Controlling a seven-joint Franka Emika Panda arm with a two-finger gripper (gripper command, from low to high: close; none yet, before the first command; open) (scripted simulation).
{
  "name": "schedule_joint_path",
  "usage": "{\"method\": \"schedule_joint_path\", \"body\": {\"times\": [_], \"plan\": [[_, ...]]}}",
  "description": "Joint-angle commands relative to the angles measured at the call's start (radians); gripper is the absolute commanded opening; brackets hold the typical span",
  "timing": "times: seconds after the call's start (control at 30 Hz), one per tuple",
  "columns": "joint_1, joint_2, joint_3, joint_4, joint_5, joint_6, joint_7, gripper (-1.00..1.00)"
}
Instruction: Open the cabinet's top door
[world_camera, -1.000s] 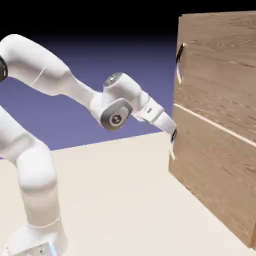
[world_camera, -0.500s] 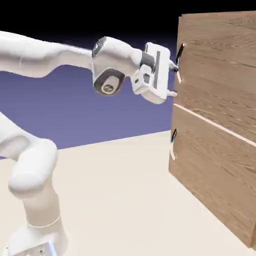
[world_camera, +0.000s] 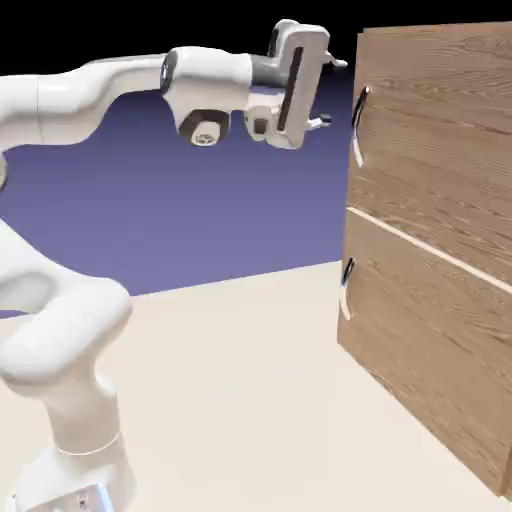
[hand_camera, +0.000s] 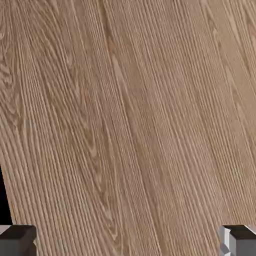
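The cabinet (world_camera: 440, 250) of brown wood grain stands at the exterior view's right, with two stacked doors split by a pale seam. The top door (world_camera: 440, 130) carries a small curved dark-and-silver handle (world_camera: 359, 125) near its left edge. My gripper (world_camera: 333, 92) hangs open just left of that handle, level with its upper part and a short gap away from it. Nothing is between the fingers. In the hand view, wood grain of the top door (hand_camera: 130, 120) fills the picture, and the two grey fingertips (hand_camera: 17, 239) sit far apart at the bottom corners.
The lower door (world_camera: 430, 340) has a like handle (world_camera: 345, 288) at its left edge. A pale tabletop (world_camera: 250, 400) spreads in front of the cabinet. My white arm arches in from the exterior view's left.
My hand has risen from the lower door's handle up to the top door's handle height, and the fingers have spread wider.
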Motion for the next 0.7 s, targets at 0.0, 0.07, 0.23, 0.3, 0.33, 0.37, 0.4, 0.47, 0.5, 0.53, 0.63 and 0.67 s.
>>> {"method": "schedule_joint_path", "body": {"times": [0.0, 0.07, 0.23, 0.3, 0.33, 0.37, 0.4, 0.47, 0.5, 0.53, 0.63, 0.67], "plan": [[-0.023, -0.01, 0.024, 0.015, 0.044, -0.001, 0.037, 0.0], [-0.07, -0.03, 0.073, 0.046, 0.131, -0.002, 0.111, 0.0], [-0.187, -0.081, 0.195, 0.123, 0.348, -0.004, 0.295, 0.0], [-0.234, -0.101, 0.244, 0.153, 0.435, -0.005, 0.369, 0.0], [-0.258, -0.111, 0.269, 0.169, 0.479, -0.006, 0.406, 0.0], [-0.281, -0.122, 0.293, 0.184, 0.522, -0.006, 0.443, 0.0], [-0.305, -0.132, 0.317, 0.2, 0.566, -0.007, 0.48, 0.0], [-0.351, -0.152, 0.366, 0.23, 0.653, -0.008, 0.553, 0.0], [-0.375, -0.162, 0.391, 0.246, 0.696, -0.009, 0.59, 0.0], [-0.398, -0.172, 0.415, 0.261, 0.74, -0.009, 0.627, 0.0], [-0.462, -0.2, 0.482, 0.303, 0.858, -0.011, 0.728, 0.0], [-0.462, -0.2, 0.482, 0.303, 0.858, -0.011, 0.728, 0.0]]}}
